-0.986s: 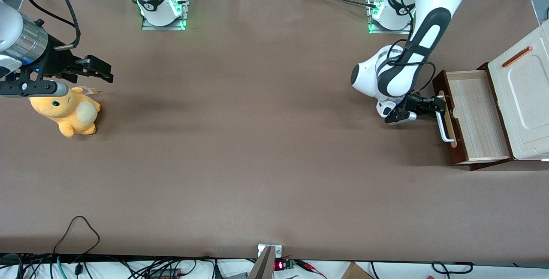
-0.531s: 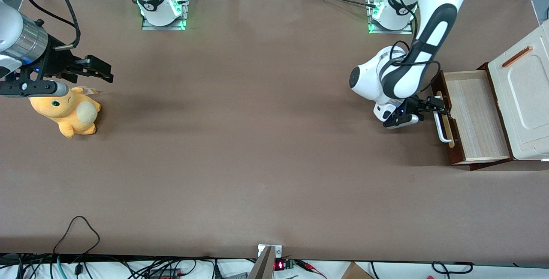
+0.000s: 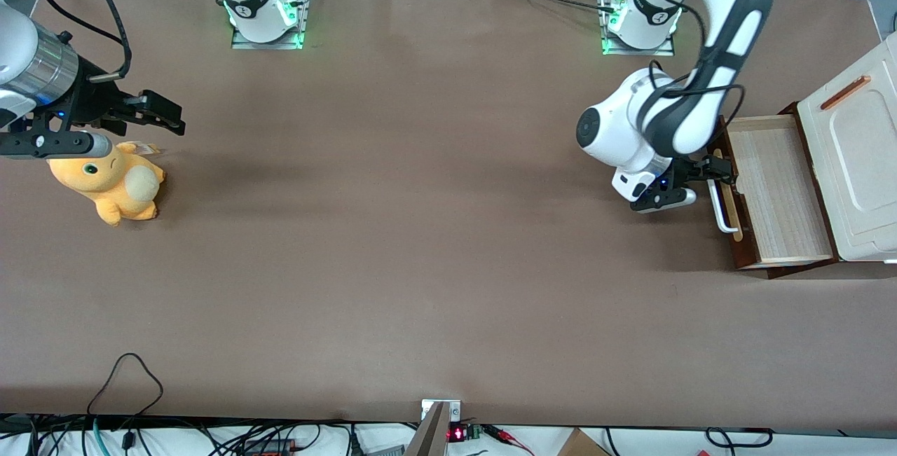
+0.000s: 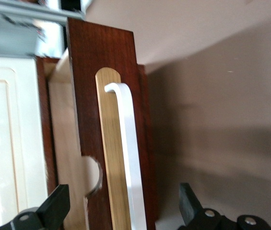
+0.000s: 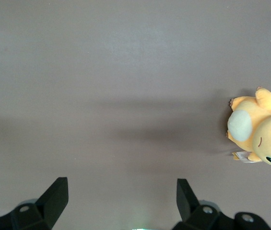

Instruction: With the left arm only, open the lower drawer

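Front view: you see the lower drawer (image 3: 774, 193) pulled well out of the cream-white cabinet (image 3: 858, 162) at the working arm's end of the table (image 3: 420, 232), with its light wood-grain inside exposed. The white bar handle (image 3: 722, 205) runs along the dark brown drawer front. The left arm (image 3: 673, 113) reaches down in front of the drawer, and its gripper (image 3: 716, 169) sits just at the handle end that lies farther from the front camera.

Left wrist view: you see the gripper (image 4: 123, 206) with its two fingers spread wide. One fingertip (image 4: 58, 201) stands over the drawer's inside and the other lies on the table side, apart from the drawer. The white bar handle (image 4: 128, 158) and its pale wood strip (image 4: 109, 158) lie between them, and neither finger touches the bar. A half-round notch shows in the drawer front's edge beside the strip.

An orange plush toy (image 3: 112, 183) lies toward the parked arm's end of the table.
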